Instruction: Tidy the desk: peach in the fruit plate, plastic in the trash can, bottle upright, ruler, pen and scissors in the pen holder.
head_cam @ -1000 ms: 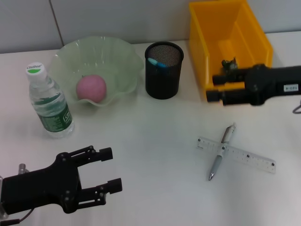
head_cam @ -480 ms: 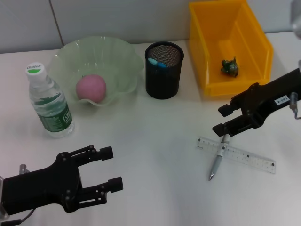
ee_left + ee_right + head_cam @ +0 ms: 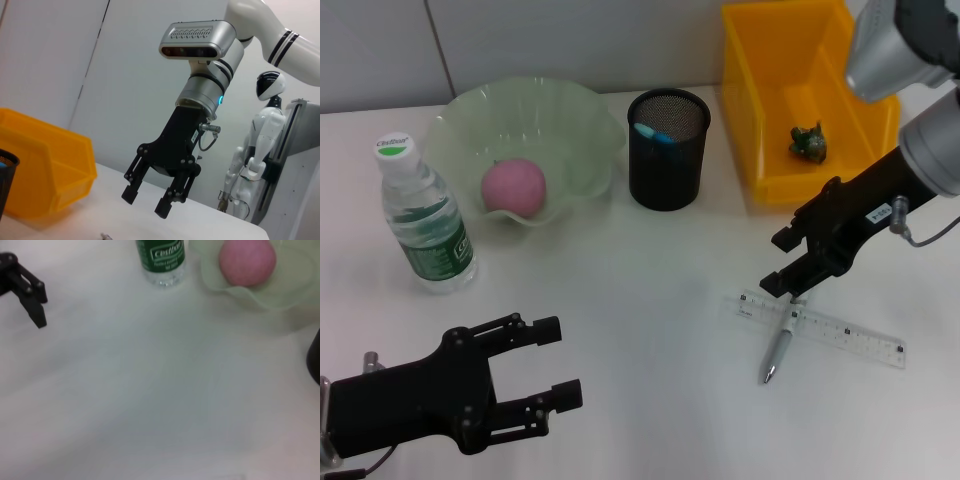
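Head view. We see the right gripper (image 3: pixel 782 262), jaws apart and empty, poised at right of centre just above the upper end of the pen (image 3: pixel 783 343), which lies crossed under the clear ruler (image 3: pixel 840 331) at lower right. The left gripper (image 3: pixel 556 362), also spread and empty, rests at lower left. At upper left, the peach (image 3: pixel 514 186) sits in the green fruit plate (image 3: pixel 582 130), beside 1 upright bottle (image 3: pixel 422 223); the mesh pen holder (image 3: pixel 668 150) and yellow bin (image 3: pixel 756 101) stand along the top.

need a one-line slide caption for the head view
Right tool open above the pen lying under the ruler; left tool open, idle at the table's near edge.
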`<act>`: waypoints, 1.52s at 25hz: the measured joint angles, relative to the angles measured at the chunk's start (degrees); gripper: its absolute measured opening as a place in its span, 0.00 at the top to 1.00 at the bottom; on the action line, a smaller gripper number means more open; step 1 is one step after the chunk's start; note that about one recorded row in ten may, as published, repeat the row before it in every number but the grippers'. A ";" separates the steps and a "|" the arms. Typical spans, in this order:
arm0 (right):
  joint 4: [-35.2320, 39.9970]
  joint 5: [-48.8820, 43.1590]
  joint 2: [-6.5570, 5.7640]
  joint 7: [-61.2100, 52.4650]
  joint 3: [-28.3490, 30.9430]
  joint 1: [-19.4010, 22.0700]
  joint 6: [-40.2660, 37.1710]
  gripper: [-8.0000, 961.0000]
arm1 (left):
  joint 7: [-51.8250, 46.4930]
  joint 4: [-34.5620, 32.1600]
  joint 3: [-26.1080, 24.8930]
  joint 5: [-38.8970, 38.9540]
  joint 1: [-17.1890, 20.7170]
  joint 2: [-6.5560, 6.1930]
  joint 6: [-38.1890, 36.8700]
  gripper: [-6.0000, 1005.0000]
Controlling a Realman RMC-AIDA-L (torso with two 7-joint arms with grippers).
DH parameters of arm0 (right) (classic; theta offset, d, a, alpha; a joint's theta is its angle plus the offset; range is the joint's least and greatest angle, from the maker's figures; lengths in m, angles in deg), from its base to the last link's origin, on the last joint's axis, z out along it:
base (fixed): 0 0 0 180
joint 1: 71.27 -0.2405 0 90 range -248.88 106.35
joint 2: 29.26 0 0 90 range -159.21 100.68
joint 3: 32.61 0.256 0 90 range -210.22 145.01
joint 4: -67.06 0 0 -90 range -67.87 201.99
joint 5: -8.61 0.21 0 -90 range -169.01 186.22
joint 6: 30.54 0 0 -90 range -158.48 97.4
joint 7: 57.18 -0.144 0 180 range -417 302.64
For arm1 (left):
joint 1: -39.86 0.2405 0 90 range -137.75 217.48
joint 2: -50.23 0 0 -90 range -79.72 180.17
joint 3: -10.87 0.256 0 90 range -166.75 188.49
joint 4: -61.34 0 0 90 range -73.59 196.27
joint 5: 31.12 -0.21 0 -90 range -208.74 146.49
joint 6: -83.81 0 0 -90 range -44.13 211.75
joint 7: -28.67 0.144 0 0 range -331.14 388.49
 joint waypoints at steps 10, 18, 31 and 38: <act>-2.47 -1.40 0.01 -0.61 -4.14 0.13 1.97 0.32 | 0.10 -1.53 5.41 -0.33 -0.04 -0.32 4.60 0.22; -5.82 -1.81 0.02 -0.60 -9.56 0.38 7.94 0.32 | -0.32 -3.58 7.30 -2.10 0.37 -0.45 6.69 0.22; -9.59 -2.52 0.10 -0.59 -15.89 -0.55 14.34 0.33 | -0.32 -3.72 7.38 -3.50 0.00 -0.44 7.60 0.22; -13.98 -2.53 0.10 -0.04 -17.21 -2.66 17.25 0.33 | -0.32 -4.13 6.99 -3.52 0.23 -0.50 7.38 0.23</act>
